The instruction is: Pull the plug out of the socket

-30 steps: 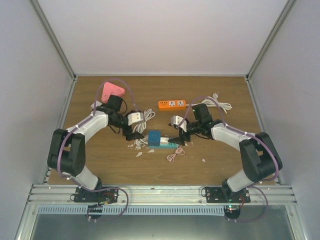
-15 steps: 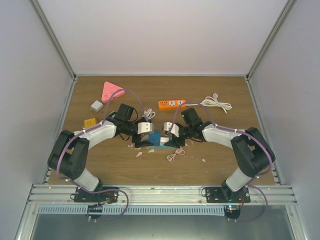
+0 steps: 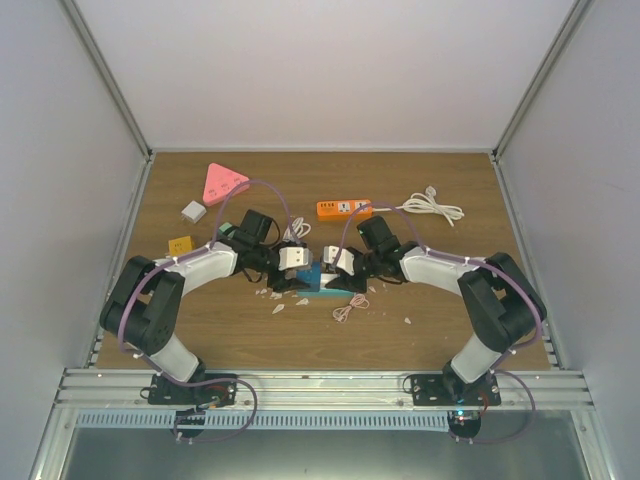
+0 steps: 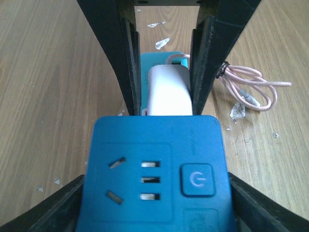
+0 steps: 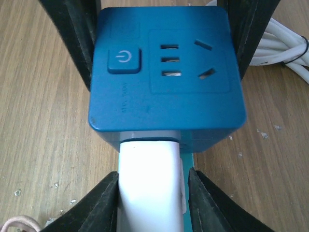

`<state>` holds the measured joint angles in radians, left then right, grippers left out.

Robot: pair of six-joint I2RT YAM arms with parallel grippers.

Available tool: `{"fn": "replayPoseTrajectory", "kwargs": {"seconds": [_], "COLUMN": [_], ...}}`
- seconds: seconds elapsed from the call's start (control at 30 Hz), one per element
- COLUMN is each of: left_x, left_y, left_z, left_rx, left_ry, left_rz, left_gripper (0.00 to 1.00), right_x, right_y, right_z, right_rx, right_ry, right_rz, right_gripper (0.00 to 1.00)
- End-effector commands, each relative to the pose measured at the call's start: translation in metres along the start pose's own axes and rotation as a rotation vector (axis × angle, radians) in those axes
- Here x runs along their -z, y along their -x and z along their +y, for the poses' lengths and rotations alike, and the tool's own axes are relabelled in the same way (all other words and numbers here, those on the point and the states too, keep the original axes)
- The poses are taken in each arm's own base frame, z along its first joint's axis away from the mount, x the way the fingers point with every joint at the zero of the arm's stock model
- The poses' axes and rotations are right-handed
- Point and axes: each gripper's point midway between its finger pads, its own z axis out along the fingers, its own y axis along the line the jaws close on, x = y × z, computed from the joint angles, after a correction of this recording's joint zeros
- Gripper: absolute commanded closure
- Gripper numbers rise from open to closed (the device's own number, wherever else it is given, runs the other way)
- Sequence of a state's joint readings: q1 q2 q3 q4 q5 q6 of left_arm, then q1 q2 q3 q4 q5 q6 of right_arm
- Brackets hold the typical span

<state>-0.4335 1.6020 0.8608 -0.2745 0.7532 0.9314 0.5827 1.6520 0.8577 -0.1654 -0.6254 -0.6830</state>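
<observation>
A blue cube socket (image 3: 312, 273) stands mid-table with a white plug (image 4: 168, 89) stuck in its side. In the left wrist view the socket (image 4: 154, 169) fills the space between the fingers of my left gripper (image 4: 154, 198), which press on both of its sides. My right gripper (image 5: 152, 198) comes from the opposite side, and its fingers (image 5: 104, 203) close round the plug (image 5: 149, 183) just below the socket (image 5: 164, 67). From above, the left gripper (image 3: 299, 279) and right gripper (image 3: 336, 278) meet at the cube.
A pink triangular socket (image 3: 222, 182), a white adapter (image 3: 193, 211) and a yellow one (image 3: 180, 244) lie at the back left. An orange power strip (image 3: 344, 208) and a white cable (image 3: 432, 207) lie behind. A thin pink cable (image 3: 350, 308) and small scraps lie in front.
Both arms have moved inward to the blue socket. The left jaws have closed on the cube and the right jaws on the white plug.
</observation>
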Motion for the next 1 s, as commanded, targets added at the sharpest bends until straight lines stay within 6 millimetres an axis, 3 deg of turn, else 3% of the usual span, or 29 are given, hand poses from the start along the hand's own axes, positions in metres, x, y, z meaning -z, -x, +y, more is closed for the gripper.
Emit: {"fn": "replayPoseTrajectory", "kwargs": {"seconds": [0.0,0.2,0.53,0.97], "left_x": [-0.006,-0.005,-0.005,-0.001], "left_y": [-0.005,-0.015,-0.031,-0.041], "left_z": [-0.003,-0.005,0.001,0.012], "left_rx": [-0.016,-0.007,0.027,0.035], "left_ry": [0.0,0.006,0.011,0.036], "left_rz": [0.005,0.055,0.141,0.196], "left_gripper": [0.35,0.59,0.83,0.91], "right_x": [-0.003,0.0,0.015,0.031], "right_y": [-0.007,-0.017,-0.04,-0.066], "right_z": [0.003,0.002,-0.006,-0.012], "right_rx": [0.001,-0.006,-0.082,-0.116], "right_ry": [0.009,-0.005,-0.01,-0.039], "right_rz": [0.039,0.075,0.111,0.181], "right_gripper": [0.65,0.72,0.86,0.92]}}
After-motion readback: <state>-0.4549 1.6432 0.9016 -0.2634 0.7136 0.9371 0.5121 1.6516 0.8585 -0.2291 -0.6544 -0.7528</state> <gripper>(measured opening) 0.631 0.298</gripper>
